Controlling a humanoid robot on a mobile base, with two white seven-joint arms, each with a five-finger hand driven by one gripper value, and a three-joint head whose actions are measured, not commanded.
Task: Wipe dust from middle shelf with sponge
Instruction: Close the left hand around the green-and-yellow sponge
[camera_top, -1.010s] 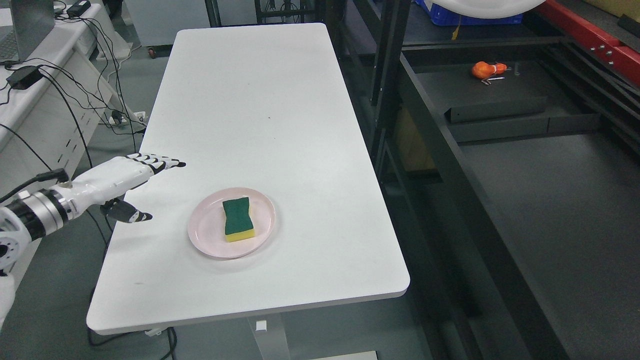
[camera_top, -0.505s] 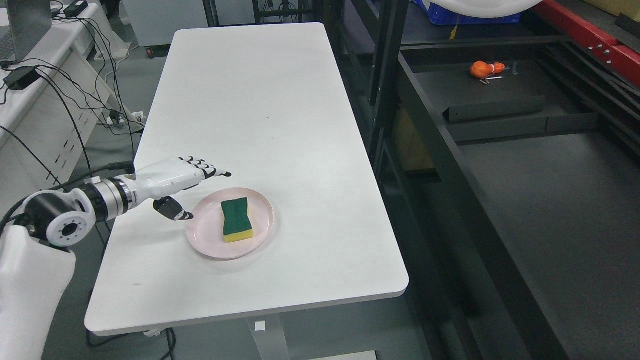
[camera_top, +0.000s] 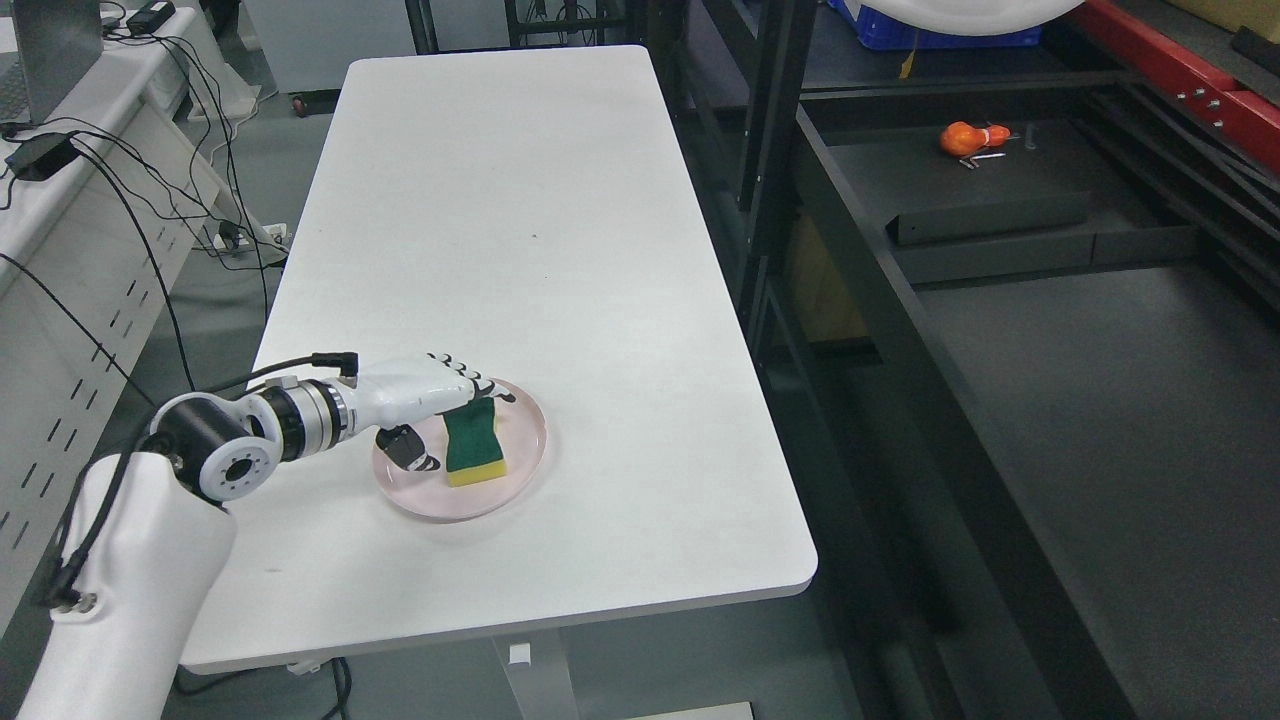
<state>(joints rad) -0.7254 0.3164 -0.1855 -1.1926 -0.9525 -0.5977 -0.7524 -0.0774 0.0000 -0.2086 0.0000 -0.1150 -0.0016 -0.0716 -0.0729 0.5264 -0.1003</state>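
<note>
A green-topped yellow sponge (camera_top: 472, 447) lies on a pink plate (camera_top: 520, 462) near the front of the white table (camera_top: 520, 250). My left hand (camera_top: 440, 415) reaches over the plate's left side, open. Its four fingers (camera_top: 478, 385) stretch across the sponge's far end while the thumb (camera_top: 410, 450) hangs just left of the sponge. The fingers are not closed around it. The dark shelf (camera_top: 1100, 400) stands to the right of the table. My right arm is out of view.
An orange object (camera_top: 966, 137) and small metal bits lie at the back of the shelf, beside a low black box (camera_top: 990, 215). A black upright post (camera_top: 780, 130) stands between table and shelf. Cables and a white desk (camera_top: 70, 180) are at the left.
My left hand has travelled rightward from the table's left edge to over the plate, its fingers now reaching above the sponge. The sponge and plate have not moved.
</note>
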